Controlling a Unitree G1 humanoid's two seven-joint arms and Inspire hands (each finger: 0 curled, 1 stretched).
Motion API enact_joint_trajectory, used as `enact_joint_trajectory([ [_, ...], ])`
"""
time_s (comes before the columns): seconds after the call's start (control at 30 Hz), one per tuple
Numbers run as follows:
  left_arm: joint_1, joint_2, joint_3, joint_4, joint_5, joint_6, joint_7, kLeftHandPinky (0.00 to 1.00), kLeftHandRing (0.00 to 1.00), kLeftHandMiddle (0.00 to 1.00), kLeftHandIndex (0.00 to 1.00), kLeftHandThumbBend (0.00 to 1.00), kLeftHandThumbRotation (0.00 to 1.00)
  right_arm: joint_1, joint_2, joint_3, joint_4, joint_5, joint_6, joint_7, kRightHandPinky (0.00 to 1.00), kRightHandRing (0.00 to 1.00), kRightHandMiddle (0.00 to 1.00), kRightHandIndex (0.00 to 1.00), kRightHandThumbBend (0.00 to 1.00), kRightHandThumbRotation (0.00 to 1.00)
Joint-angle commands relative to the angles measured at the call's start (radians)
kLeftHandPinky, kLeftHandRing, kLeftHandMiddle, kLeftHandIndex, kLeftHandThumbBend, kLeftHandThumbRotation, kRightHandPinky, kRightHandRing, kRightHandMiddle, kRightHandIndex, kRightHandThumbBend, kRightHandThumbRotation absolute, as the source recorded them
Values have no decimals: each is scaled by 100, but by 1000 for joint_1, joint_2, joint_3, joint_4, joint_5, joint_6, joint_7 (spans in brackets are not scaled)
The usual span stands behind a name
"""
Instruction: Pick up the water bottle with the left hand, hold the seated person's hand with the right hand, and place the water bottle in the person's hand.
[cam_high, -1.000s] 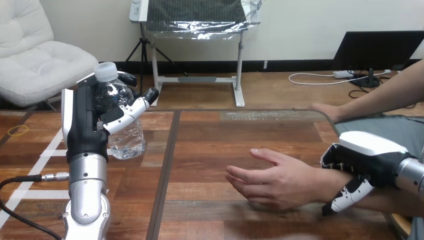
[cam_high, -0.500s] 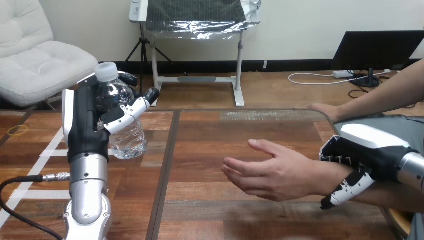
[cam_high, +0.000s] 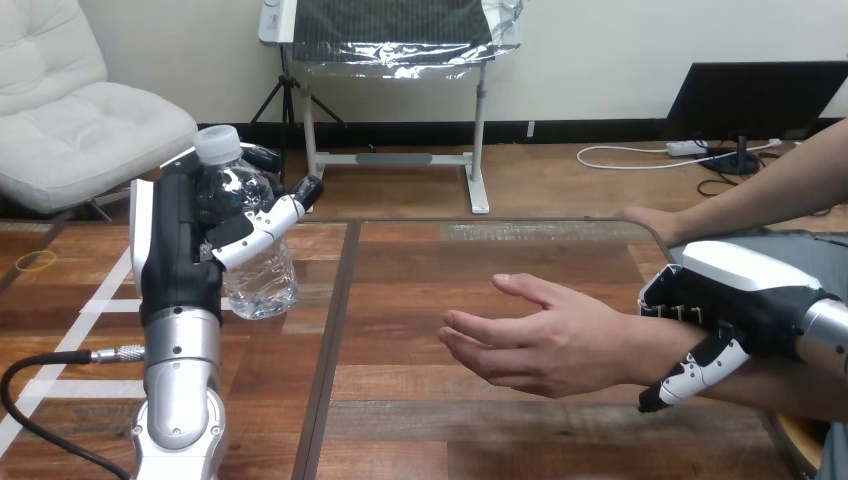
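Note:
A clear water bottle (cam_high: 252, 275) with a white cap is held upright above the table's left part, with my left hand (cam_high: 185, 245) shut on it, thumb across its front. At the right my right hand (cam_high: 722, 300) is curled round the person's wrist from above, its thumb below the forearm. The person's hand (cam_high: 540, 340) reaches left over the table's middle, palm facing away from me and lifted off the wood, fingers slightly spread. A wide gap lies between the bottle and that palm.
The wooden table (cam_high: 420, 270) has white tape lines (cam_high: 100, 300) at its left. A yellow rubber band (cam_high: 36, 261) lies near the left edge. The person's other hand (cam_high: 655, 222) rests at the table's far right edge.
My right hand has raised the person's wrist, so their hand now hovers above the table and sits a little further left. My left hand with the bottle has shifted slightly right.

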Motion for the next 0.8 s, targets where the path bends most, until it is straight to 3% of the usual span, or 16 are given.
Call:
enact_joint_trajectory([
  [0.0, -75, -8, 3, -5, -14, -2, -4, 26, 32, 38, 44, 62, 0, -48, -5, -42, 17, 22, 18, -4, 24, 29, 36, 38, 83, 29],
  [0.77, -141, -17, -16, 83, -4, -31, -13, 26, 31, 37, 43, 64, 0, -86, 8, -42, 26, 37, 5, 7, 25, 30, 36, 40, 86, 31],
])
